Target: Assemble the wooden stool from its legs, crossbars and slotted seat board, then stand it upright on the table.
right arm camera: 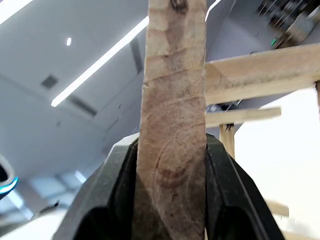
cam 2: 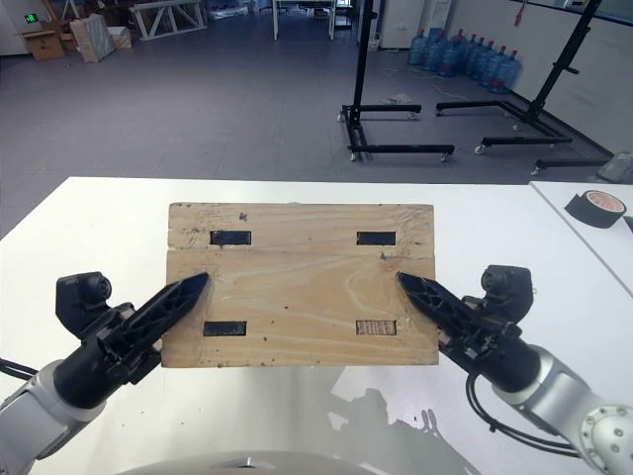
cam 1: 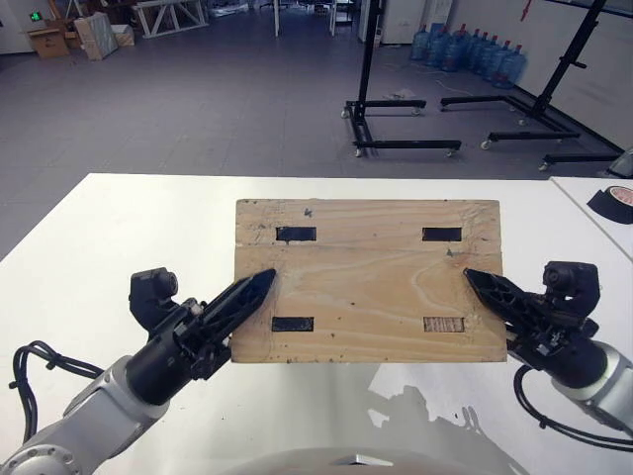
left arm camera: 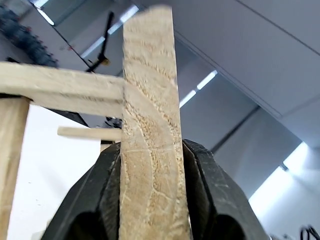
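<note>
Seat board (cam 1: 366, 282) gripped over the table (cam 1: 119, 228).
Left gripper (cam 1: 261, 281) clamped its left edge, right gripper (cam 1: 476, 279) its right.

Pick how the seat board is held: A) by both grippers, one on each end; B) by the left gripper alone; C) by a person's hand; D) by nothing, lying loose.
A: the left gripper is shut on the left end of the seat board, the right gripper on its right end.
</note>
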